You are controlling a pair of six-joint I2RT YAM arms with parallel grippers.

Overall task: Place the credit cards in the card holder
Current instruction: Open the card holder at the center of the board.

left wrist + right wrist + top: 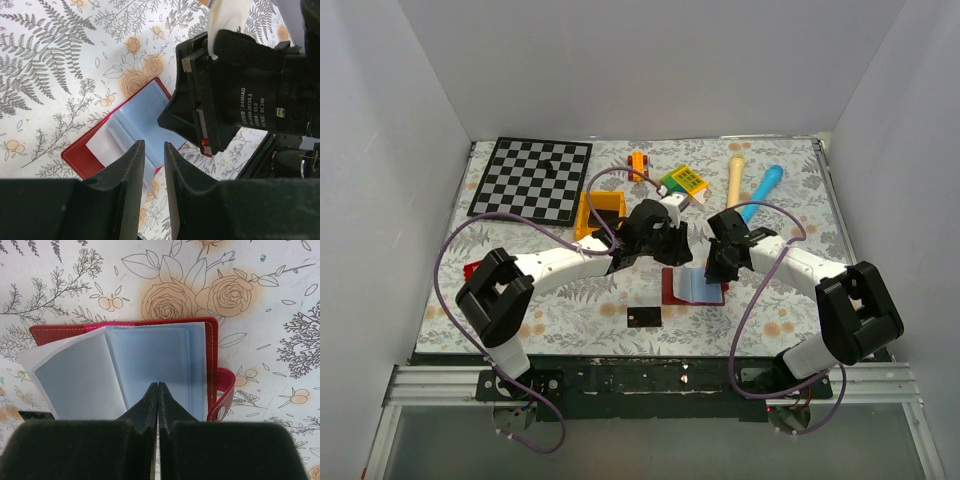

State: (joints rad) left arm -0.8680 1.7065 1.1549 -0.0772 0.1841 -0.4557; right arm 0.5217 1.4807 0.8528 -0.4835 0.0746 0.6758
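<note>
The card holder (150, 347) lies open on the worktop near the middle of its near edge. Its maroon cover faces down, its pale blue pockets are fanned upward, and a snap tab juts from one side. A black credit card (643, 317) lies flat just beside it, closer to that edge. The right gripper (158, 386) is closed tight over the pockets. The left gripper (153, 149) hovers above the holder, its jaws narrowly apart.
</note>
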